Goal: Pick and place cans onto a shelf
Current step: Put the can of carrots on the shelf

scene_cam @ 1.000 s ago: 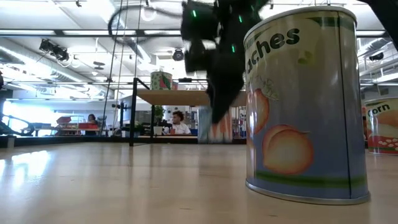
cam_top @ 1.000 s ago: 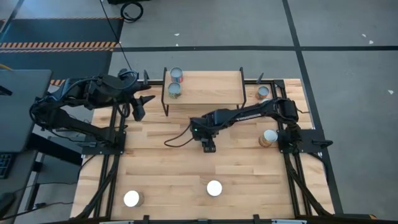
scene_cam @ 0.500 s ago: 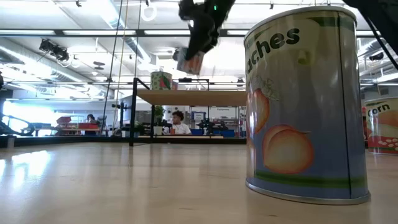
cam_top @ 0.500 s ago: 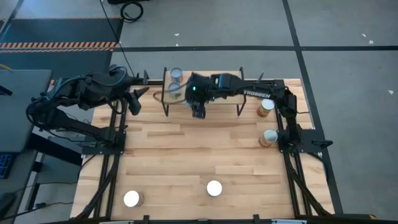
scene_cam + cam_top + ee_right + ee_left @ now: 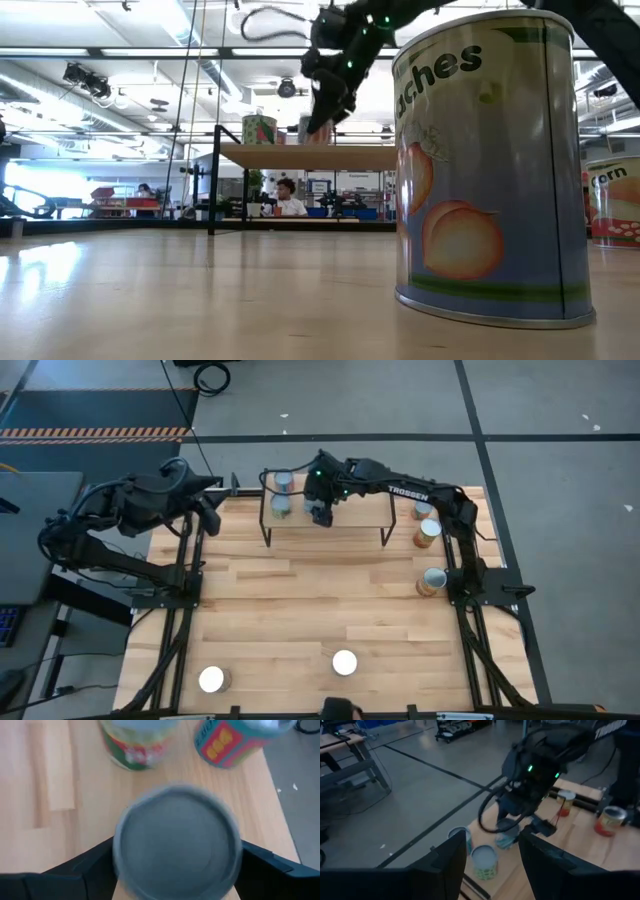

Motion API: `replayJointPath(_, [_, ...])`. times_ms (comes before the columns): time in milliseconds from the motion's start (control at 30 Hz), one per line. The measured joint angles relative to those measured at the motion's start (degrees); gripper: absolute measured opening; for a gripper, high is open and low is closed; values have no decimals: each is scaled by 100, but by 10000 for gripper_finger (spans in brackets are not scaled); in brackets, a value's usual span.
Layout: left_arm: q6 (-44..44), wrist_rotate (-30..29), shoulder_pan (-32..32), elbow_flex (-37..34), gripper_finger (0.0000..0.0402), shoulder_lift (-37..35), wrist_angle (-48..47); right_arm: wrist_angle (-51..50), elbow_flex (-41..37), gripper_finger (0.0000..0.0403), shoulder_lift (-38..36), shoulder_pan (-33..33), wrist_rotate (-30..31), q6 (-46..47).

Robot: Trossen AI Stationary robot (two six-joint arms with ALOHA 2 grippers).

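The shelf [image 5: 350,510] stands at the table's far edge, and two cans [image 5: 284,482] [image 5: 281,507] stand on its left end. My right gripper [image 5: 320,515] hangs over the shelf just right of them, opening around a grey-lidded can [image 5: 177,842]. In the high view the gripper hides that can. My left gripper [image 5: 492,870] is open with nothing between its fingers. It is held above the table's far left corner [image 5: 205,515] and faces the shelf. Other cans stand upright on the table. My right gripper has the can between its two fingers, one on each side of the wall [image 5: 122,865] just under the lid. The fingers come from above, slanting down toward the left. The can is upright. Its bottom [image 5: 313,140] is level with the shelf's top, but whether it rests there cannot be told.
Three cans [image 5: 424,510] [image 5: 429,531] [image 5: 433,579] stand along the table's right side. Two white-lidded cans [image 5: 211,679] [image 5: 344,662] stand near the front edge. A peaches can [image 5: 490,170] looms close in the low view. The shelf's right half is bare wood.
My right gripper has carried the can from the table's middle up and toward the far edge. It went above the shelf, then down to the shelf's top beside the two cans. My left gripper has drawn back a little toward the far left.
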Motion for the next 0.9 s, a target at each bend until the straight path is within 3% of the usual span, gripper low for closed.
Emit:
replayJointPath(300, [-66, -61, 0, -6, 188, 153, 370, 427, -59, 372, -54, -53, -173, -237])
replayJointPath(500, [241, -19, 0, -7, 188, 189, 267, 353, -59, 384, -541, -49, -74, -1])
replayJointPath(700, [331, 152, 54, -4, 188, 150, -337, -78, -48, 374, -1034, 13, 214, 1431])
replayJointPath(900, [618, 130, 203, -7, 188, 91, -529, -434, -124, 368, -796, 511, 984, 3033])
